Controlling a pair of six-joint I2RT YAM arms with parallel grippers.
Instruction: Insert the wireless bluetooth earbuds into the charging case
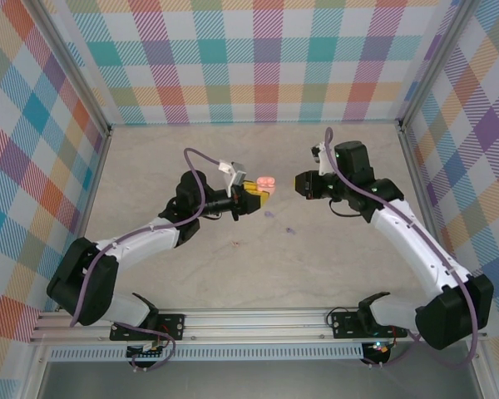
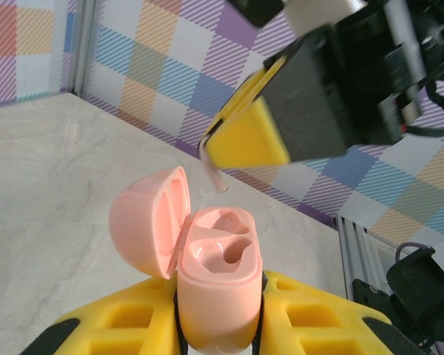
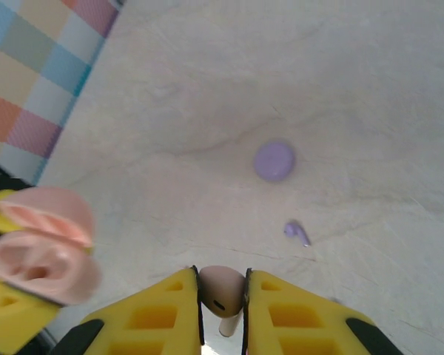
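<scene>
- Now, the right hand (image 3: 222,279) is clamped on a pale pink earbud (image 3: 222,294). The bulb sits between the two yellow fingers (image 3: 163,310) and the stem pokes out past their tips.
- So the earbud's long axis runs roughly along the fingers, stem leading, aimed toward the open charging case (image 2: 220,259).
- In the left wrist view the stem tip hangs just above the case's mouth, near the hinge edge and the far well, without touching. Both wells look empty, as far as can be told.
- The left hand (image 2: 218,318) is closed on the case's lower body, with the lid (image 2: 144,222) swung back and the mouth turned toward the right hand.
- From above, the two hands face each other mid-surface, and the case sits just left of the right hand with a small gap between.
- Judging from this, the coming move turns on lining the stem up with one well. It seems to sit slightly toward the hinge side, so a small shift looks needed before pushing in.
- Farther out on the surface (image 3: 355,74), a rounder lilac earbud (image 3: 274,160) and a stemmed lilac earbud (image 3: 297,232) lie loose, apart from each other and only a little nearer the arms' bases than the hands are.
</scene>
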